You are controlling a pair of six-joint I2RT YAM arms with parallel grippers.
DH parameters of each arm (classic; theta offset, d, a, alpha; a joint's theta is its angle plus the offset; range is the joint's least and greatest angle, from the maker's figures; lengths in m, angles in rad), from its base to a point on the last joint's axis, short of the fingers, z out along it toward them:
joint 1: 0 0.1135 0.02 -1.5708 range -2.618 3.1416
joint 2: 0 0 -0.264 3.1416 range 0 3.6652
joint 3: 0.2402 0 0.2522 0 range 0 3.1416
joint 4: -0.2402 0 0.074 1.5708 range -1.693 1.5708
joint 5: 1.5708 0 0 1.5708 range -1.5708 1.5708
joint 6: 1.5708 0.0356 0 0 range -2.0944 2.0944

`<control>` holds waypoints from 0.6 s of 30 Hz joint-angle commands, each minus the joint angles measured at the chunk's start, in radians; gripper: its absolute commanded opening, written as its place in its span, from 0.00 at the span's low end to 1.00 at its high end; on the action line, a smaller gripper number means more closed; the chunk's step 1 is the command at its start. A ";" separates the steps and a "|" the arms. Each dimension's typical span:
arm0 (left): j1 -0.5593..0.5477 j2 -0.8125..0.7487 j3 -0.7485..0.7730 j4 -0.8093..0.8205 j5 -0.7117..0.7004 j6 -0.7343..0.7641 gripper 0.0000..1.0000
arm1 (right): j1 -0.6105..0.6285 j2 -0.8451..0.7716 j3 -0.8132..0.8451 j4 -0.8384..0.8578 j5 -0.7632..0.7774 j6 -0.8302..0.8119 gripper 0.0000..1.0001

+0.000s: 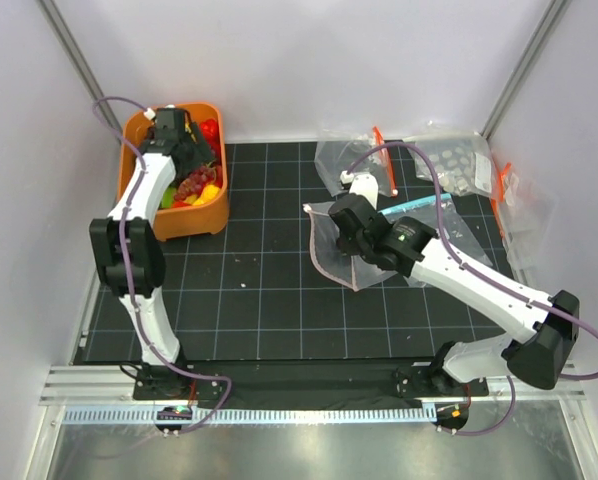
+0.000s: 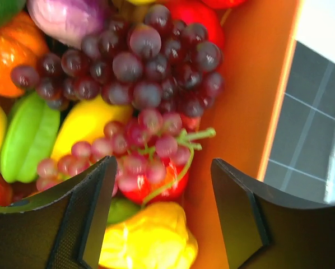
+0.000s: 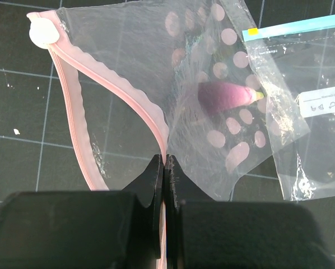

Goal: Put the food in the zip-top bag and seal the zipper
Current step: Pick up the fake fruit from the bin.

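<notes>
On wavy pink zipper (image 3: 135,95), right pincer (image 3: 164,163) clamps.

Fixed high rear overview of the whole table (image 1: 279,300); wrist close-ups down into tub (image 2: 251,84), onto zip-top bag (image 3: 117,67).

You're watching two arms wearing white shells and black joint blocks — left arm (image 1: 147,188), right arm (image 1: 479,280). A purple cable (image 1: 119,98) is looping along each one. Up close, your left gripper (image 2: 163,171) is showing matte black, wedge-shaped fingers (image 2: 72,224) with a fine woven texture on the faces.
</notes>
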 commanded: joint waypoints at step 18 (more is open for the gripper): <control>-0.048 0.290 0.363 -0.307 -0.209 0.156 0.42 | 0.001 -0.033 0.031 0.014 -0.012 -0.028 0.01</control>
